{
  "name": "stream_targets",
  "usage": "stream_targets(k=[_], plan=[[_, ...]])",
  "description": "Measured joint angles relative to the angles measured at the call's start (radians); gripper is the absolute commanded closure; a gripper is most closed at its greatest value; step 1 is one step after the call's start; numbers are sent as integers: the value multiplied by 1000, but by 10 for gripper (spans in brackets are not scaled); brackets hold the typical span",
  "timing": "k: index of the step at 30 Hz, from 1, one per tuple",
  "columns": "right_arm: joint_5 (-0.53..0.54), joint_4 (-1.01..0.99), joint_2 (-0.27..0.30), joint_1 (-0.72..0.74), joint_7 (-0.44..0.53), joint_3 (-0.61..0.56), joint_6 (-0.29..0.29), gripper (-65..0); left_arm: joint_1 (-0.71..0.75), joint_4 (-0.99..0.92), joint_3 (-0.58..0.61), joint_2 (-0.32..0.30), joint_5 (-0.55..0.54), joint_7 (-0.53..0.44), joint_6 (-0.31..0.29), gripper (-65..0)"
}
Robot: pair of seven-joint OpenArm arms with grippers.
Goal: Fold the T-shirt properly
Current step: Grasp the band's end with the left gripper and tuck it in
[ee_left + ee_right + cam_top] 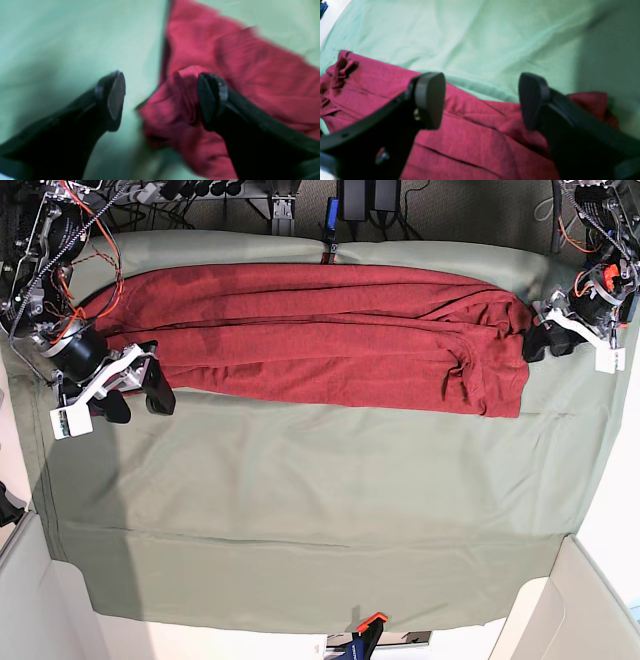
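T-shirt lies as long folded band at far edge of green sheet. Both jaws released, one at each end. Crosswise folds remain.

The near half of the sheet lay bare for passage; the T-shirt spanned the far strip, a pincer at each end.
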Motion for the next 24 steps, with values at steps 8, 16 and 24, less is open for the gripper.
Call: stream_targets(k=[8,16,24], plan=[[1,0,0,-1,0,0,0,-447,0,0,67,35,-9,0,-23,-469],[3,0,0,-1,-4,0,0,-447,-6,0,92,50,-13,-16,-25,-469],[4,0,0,-1,-9,0,0,-447,-8,4,205,82,23,-90,-29,-469]])
